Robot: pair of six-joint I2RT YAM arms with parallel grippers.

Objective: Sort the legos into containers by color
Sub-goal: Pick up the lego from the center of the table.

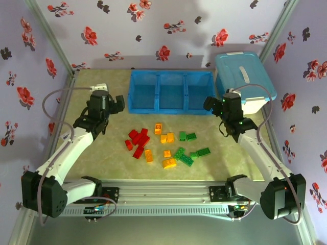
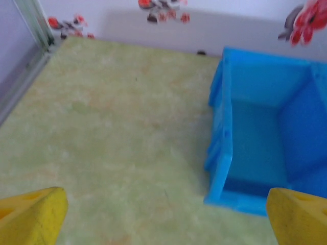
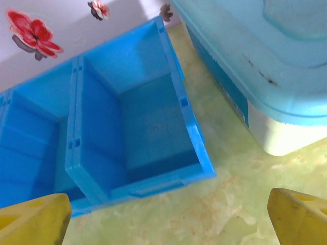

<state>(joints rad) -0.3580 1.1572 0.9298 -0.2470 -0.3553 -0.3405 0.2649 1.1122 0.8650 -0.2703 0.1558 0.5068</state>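
**Both pincers open and empty; legos unsorted; tray empty.**

The legos (image 1: 162, 145) lie loose on the bench (image 1: 102, 153) in a band running left to right, nearer the arm bases than either pincer. The reds (image 1: 138, 141) are left, the orange-yellows (image 1: 164, 138) centre and the greens (image 1: 188, 153) right. The left pincer (image 1: 116, 103) hangs just left of the tray (image 1: 171, 109) and is closest to the reds. The right pincer (image 1: 210, 104) hangs at the tray's right end and is closest to the greens. Either arm must move nearward and inward to reach a brick. In the wrist views, both pincers' fingers (image 2: 30, 214) stand wide apart, holding nothing. All three tray compartments are empty. The tub (image 1: 244, 76) stands far right, lid on.
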